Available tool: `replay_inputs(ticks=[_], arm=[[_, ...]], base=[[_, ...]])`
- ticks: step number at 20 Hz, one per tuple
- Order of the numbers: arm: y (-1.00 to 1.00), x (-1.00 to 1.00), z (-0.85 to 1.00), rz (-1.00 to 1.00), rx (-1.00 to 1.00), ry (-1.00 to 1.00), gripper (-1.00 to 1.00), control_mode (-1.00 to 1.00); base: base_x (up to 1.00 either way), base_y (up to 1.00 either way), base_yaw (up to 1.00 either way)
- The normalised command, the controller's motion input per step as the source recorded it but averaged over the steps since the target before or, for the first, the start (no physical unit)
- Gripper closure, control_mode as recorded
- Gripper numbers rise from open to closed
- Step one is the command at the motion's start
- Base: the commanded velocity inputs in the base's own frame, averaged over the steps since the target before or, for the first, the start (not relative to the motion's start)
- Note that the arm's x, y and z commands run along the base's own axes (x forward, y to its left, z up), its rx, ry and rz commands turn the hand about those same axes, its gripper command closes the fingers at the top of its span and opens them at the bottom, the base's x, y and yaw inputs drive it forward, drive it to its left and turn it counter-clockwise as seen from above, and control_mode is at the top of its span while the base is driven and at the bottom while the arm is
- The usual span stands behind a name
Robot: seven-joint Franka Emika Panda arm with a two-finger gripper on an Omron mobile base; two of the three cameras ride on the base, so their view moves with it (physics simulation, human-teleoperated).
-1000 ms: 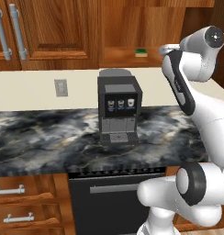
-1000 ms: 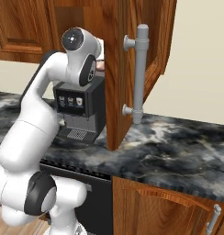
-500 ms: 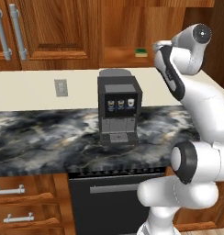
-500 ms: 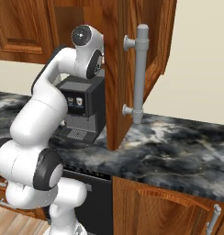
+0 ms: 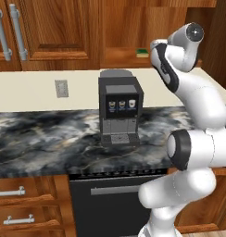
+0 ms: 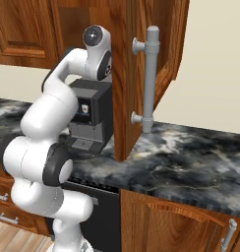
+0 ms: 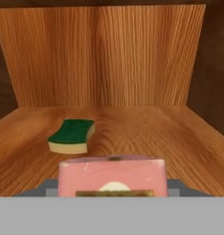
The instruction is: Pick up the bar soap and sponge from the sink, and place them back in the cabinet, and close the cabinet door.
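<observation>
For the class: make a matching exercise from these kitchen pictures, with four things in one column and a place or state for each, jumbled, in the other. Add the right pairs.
Things:
1. sponge
2. bar soap
3. cabinet door
4. coffee machine

Places or states:
A. swung open
B. standing on the marble counter
C. lying on the cabinet shelf
D. held in the end effector

Pairs: 1-C, 2-D, 3-A, 4-B
</observation>
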Motion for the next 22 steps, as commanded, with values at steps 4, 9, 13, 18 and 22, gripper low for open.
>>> replay_inputs(ticks=[4,9,13,18,22], arm=[[0.0,0.27,-0.17,0.0,0.0,0.0,1.0,-1.0],[-0.03,0.35,-0.12,0.0,0.0,0.0,1.0,-1.0],[-0.16,0.4,-0.04,0.0,0.0,0.0,1.0,-1.0],[-0.28,0.41,-0.03,0.0,0.0,0.0,1.0,-1.0],[-0.2,0.38,-0.1,0.0,0.0,0.0,1.0,-1.0]], base=[[0.0,0.0,0.0],[0.0,0.0,0.0],[0.0,0.0,0.0],[0.0,0.0,0.0],[0.0,0.0,0.0]])
